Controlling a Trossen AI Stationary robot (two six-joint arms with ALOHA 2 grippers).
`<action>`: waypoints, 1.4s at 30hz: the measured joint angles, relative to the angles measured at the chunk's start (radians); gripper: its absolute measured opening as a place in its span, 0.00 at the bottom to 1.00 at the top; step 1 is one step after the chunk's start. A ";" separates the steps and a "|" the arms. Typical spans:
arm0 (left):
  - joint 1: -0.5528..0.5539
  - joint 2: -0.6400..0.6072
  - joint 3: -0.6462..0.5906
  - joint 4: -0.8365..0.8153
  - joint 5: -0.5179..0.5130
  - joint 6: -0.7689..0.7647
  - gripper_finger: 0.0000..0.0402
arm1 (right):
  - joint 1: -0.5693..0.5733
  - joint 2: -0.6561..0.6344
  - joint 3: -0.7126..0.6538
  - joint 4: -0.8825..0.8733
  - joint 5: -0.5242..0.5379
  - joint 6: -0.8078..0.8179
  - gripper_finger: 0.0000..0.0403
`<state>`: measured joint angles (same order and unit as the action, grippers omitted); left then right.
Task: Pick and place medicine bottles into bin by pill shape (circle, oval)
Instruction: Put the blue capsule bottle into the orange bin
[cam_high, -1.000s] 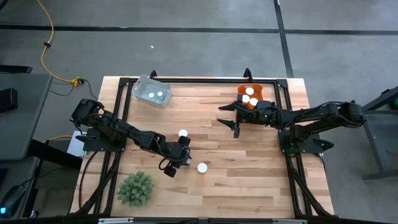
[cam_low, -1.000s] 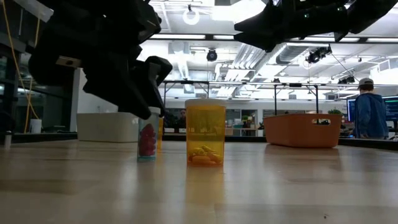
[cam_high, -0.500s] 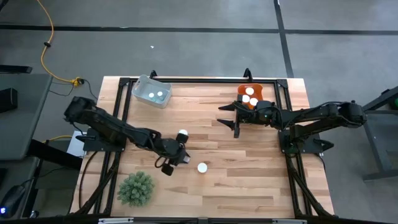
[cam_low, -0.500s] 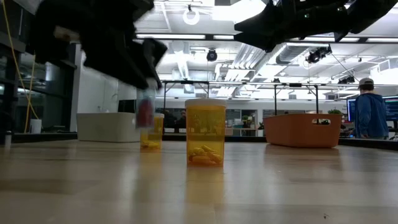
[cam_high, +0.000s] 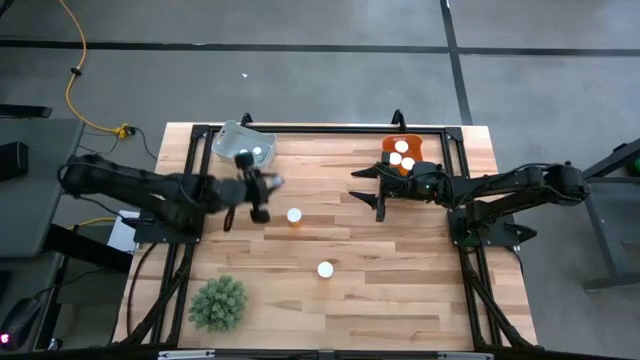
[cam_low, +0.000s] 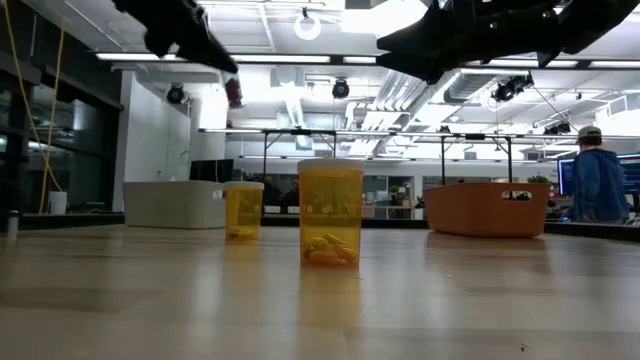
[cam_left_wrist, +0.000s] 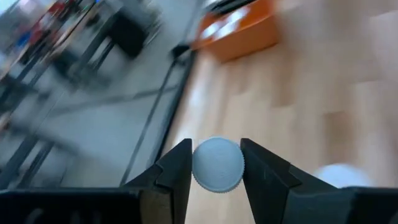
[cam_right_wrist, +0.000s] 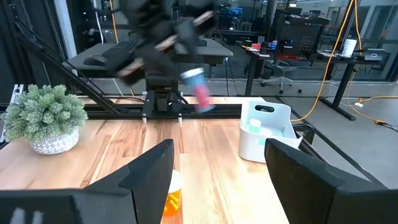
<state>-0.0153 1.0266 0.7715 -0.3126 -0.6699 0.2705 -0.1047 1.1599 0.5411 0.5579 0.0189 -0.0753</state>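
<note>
My left gripper (cam_high: 266, 184) is high above the table, a little near of the grey-white bin (cam_high: 243, 147), and is shut on a small medicine bottle (cam_right_wrist: 200, 93) with a white cap (cam_left_wrist: 217, 163) and a pink-red body. Two amber bottles stand on their bases on the wood: one at mid table (cam_high: 295, 215), one nearer the front (cam_high: 325, 269). My right gripper (cam_high: 368, 191) is open and empty, left of the orange bin (cam_high: 403, 155), which holds white-capped bottles. My left gripper pinches the bottle between its two fingers, which stand on opposite sides of the round cap (cam_left_wrist: 198, 167). The cap faces back toward the wrist. The bottle (cam_low: 233, 90) is lifted well clear of the table and sits tilted in the hold.
A green spiky plant ball (cam_high: 219, 303) sits at the near left. The grey-white bin holds white-capped bottles. Black frame rails run along the table's left, right and far edges. A person (cam_low: 595, 185) stands in the room beyond the table.
My left gripper has lifted the small bottle off the table beside the mid-table amber bottle and carried it up and toward the far left, toward the grey-white bin, turning as it went. Both amber bottles stay where they stood.
</note>
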 joint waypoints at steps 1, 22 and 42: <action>0.045 -0.011 0.000 -0.017 -0.002 -0.012 0.28 | 0.000 0.000 0.000 0.000 0.000 0.000 0.61; 0.856 0.006 -0.006 -0.087 0.269 -0.273 0.29 | 0.000 0.000 0.000 -0.033 0.000 0.007 0.61; 0.991 0.373 -0.006 0.017 0.345 -0.373 0.29 | 0.000 0.000 0.000 -0.030 0.000 0.007 0.61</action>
<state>0.9752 1.4000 0.7654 -0.2959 -0.3244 -0.1023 -0.1047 1.1599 0.5411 0.5280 0.0189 -0.0685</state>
